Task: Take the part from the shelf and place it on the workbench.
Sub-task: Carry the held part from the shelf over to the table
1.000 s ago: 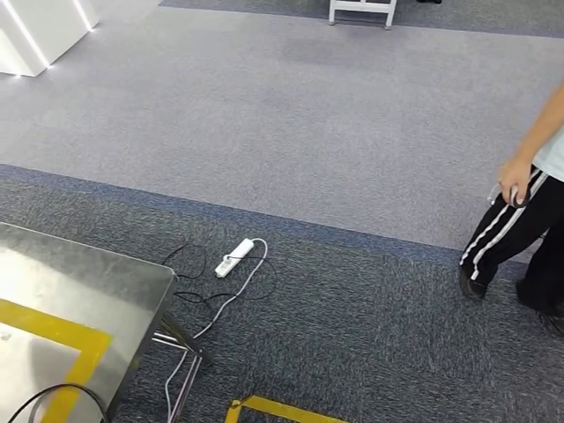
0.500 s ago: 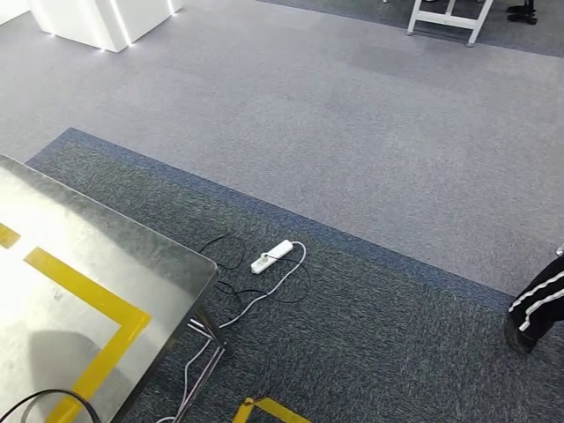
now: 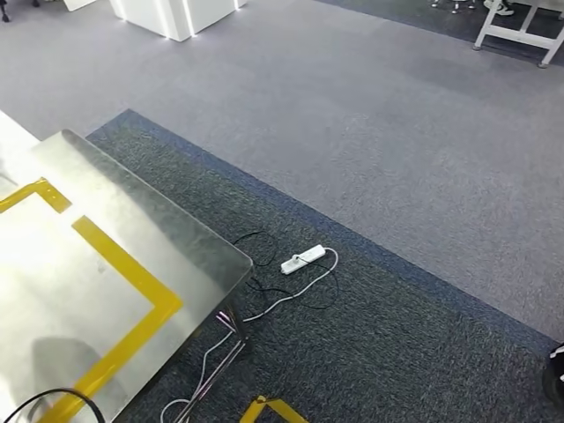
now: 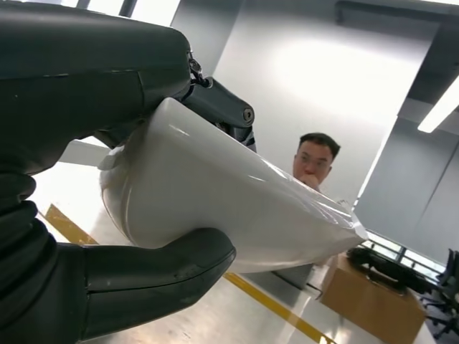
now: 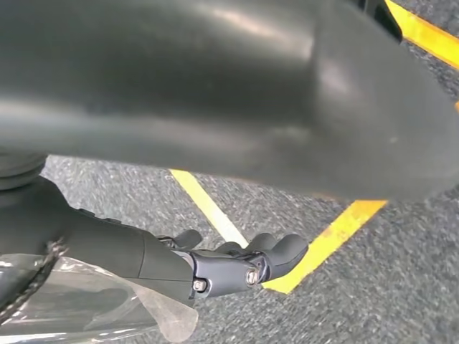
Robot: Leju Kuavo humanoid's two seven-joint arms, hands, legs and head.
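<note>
My left hand (image 4: pixel 81 93) grips a smooth white part (image 4: pixel 227 208), fingers over one side and the thick thumb (image 4: pixel 157 276) under the other; the part tapers to a point away from the hand. The workbench (image 3: pixel 133 238), a steel top marked with a yellow tape rectangle (image 3: pixel 126 273), lies at the lower left of the head view, and its surface also shows beyond the held part. My right hand (image 5: pixel 227 265) hangs over dark carpet with its fingers loosely curved and nothing in them.
A white power strip (image 3: pixel 303 259) and loose cables (image 3: pixel 266 295) lie on the carpet by the bench's corner. Yellow floor tape (image 3: pixel 272 410) sits near my feet. A person's shoe (image 3: pixel 555 374) is at the right edge. A person (image 4: pixel 316 161) stands beyond the bench by a cardboard box (image 4: pixel 374 301).
The camera has swung left: the workbench takes up more of the picture, and the power strip and the person's legs have slid right, only a shoe remaining.
</note>
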